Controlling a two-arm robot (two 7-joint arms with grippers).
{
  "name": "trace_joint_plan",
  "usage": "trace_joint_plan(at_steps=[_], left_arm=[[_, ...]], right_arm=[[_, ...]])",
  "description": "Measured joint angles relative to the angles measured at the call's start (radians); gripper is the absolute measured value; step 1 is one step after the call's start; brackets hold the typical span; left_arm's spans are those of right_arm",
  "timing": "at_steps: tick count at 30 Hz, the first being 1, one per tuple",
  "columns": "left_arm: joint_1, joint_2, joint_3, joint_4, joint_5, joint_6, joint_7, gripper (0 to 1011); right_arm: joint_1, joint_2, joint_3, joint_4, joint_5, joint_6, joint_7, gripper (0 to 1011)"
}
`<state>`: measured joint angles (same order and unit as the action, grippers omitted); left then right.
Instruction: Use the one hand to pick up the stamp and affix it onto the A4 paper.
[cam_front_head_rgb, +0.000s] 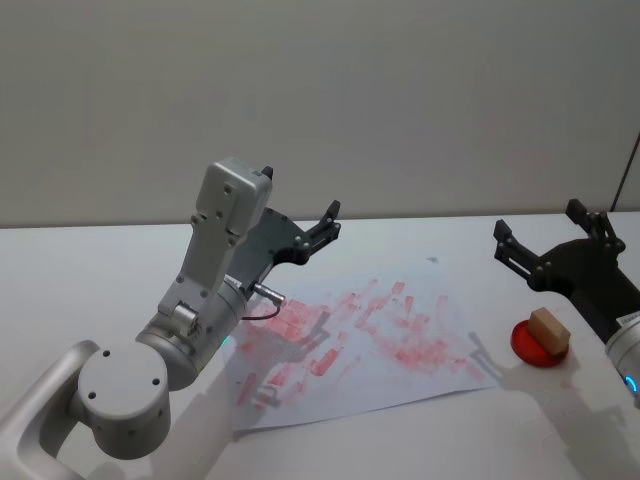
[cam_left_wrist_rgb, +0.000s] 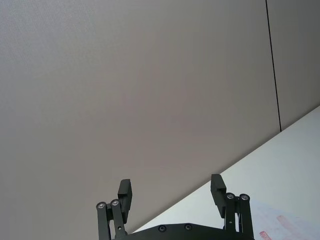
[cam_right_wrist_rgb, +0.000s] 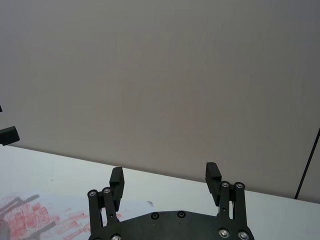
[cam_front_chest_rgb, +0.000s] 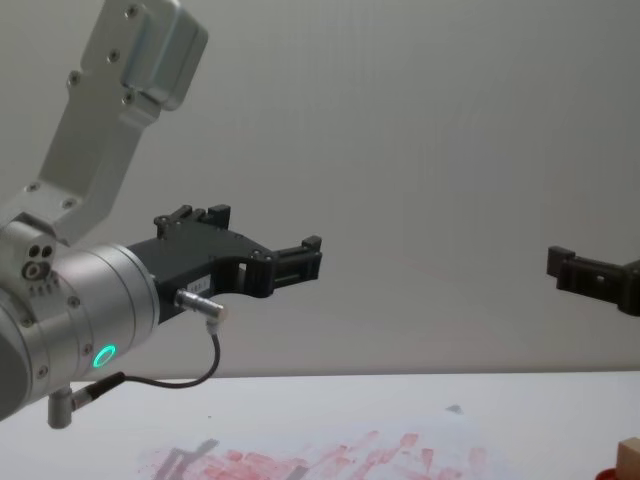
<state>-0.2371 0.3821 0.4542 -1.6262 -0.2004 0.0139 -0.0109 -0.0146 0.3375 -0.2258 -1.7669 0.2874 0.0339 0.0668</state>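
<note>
Fingers (cam_left_wrist_rgb: 125, 192) of the left gripper (cam_left_wrist_rgb: 170, 186) are recorded as spread wide, with bare wall seen through the gap. Fingers (cam_right_wrist_rgb: 116, 179) of the right gripper (cam_right_wrist_rgb: 164, 175) are likewise spread wide apart, and wall is seen between them too.

In the head view the left gripper (cam_front_head_rgb: 330, 222) is held raised over the far left part of the A4 paper (cam_front_head_rgb: 420, 300), pointing away from the robot; its arm's shadow is cast on the sheet's left side. The right gripper (cam_front_head_rgb: 538, 222) is held raised at the right, beyond the stamp (cam_front_head_rgb: 549, 329) and apart from it.

The stamp is seen resting on a round red ink pad (cam_front_head_rgb: 525, 342), which lies just beside the paper's right corner on the white table (cam_front_head_rgb: 100, 260).

The paper is laid askew, with its near edge running up from left to right. Pinkish-red prints are spread over its middle and left; its near margin and far right corner are noted as mostly white. Open tabletop is noted between the two grippers, and along the table's far edge at the wall.
</note>
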Motion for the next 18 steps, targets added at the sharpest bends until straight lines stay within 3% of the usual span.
trace_joint_plan(at_steps=[18], left_arm=[[0.000, 0.000, 0.000, 0.000, 0.000, 0.000, 0.000, 1001]], right_arm=[[0.000, 0.000, 0.000, 0.000, 0.000, 0.000, 0.000, 1001]])
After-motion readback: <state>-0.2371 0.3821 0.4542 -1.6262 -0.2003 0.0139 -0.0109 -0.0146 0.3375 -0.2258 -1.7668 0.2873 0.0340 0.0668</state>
